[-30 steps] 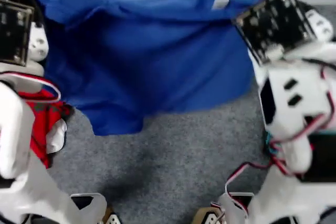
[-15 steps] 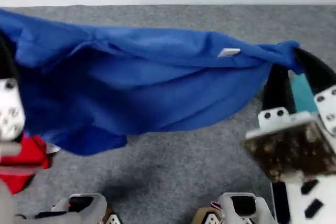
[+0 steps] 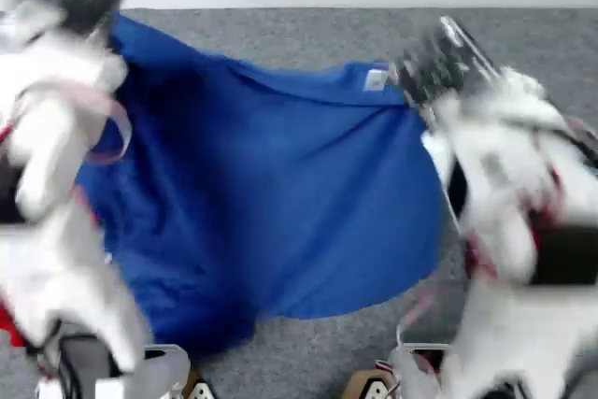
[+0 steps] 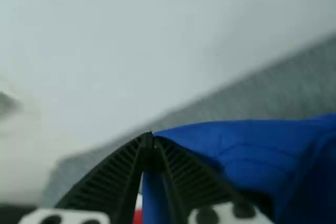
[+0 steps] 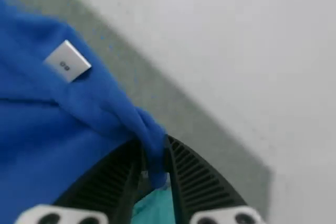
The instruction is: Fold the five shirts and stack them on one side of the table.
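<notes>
One shirt [image 3: 271,203] is held up above the worktop [image 3: 308,35], one edge clamped in my left claw [image 4: 153,145] and its collar end in my right claw [image 5: 153,156]; I judge its folding unfinished, stacking yet to do.

In the high view, you saw both arms as blurs. The left arm [image 3: 56,137] covered one side of the blue shirt [image 3: 271,193] and most of a red cloth [image 3: 7,329], which the frame edge also cut off. The right arm [image 3: 505,165] hid the shirt's other corner. The white tag [image 3: 376,79] was too small to read. In your wrist views, the left gripper [image 4: 153,142] and right gripper [image 5: 153,144] lost their bases to the frame edge. A teal scrap [image 5: 152,207] behind the right one could not be identified.
</notes>
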Robot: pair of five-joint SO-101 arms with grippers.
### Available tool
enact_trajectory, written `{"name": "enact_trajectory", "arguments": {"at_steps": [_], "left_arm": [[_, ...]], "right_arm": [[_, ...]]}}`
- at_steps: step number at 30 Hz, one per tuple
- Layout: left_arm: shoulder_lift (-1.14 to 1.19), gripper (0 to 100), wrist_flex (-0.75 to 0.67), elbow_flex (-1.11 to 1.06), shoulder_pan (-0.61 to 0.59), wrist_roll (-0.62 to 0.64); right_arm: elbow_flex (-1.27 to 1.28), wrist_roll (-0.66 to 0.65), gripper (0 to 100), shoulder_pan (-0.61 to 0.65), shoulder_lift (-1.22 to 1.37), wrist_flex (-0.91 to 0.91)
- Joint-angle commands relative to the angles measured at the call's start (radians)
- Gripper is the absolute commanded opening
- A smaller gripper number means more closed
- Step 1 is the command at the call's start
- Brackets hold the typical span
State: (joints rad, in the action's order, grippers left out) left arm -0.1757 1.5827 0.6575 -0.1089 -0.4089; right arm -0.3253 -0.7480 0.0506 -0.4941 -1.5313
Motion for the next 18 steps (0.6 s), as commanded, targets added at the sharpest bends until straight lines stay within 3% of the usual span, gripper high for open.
{"name": "enact_trajectory", "arguments": {"at_steps": [1,10,18], "left_arm": [[0.109,0,-0.161,-0.150,-0.002,-0.020],[0.465,0,-0.598,-0.249,0.003,-0.020],[0.690,0,-0.842,-0.157,0.012,-0.020]], "right_arm": [[0.146,-0.005,1.0,-0.012,0.101,0.111],[0.396,-0.005,1.0,-0.016,0.415,0.650],[0.393,-0.011,1.0,-0.018,0.636,1.104]]}}
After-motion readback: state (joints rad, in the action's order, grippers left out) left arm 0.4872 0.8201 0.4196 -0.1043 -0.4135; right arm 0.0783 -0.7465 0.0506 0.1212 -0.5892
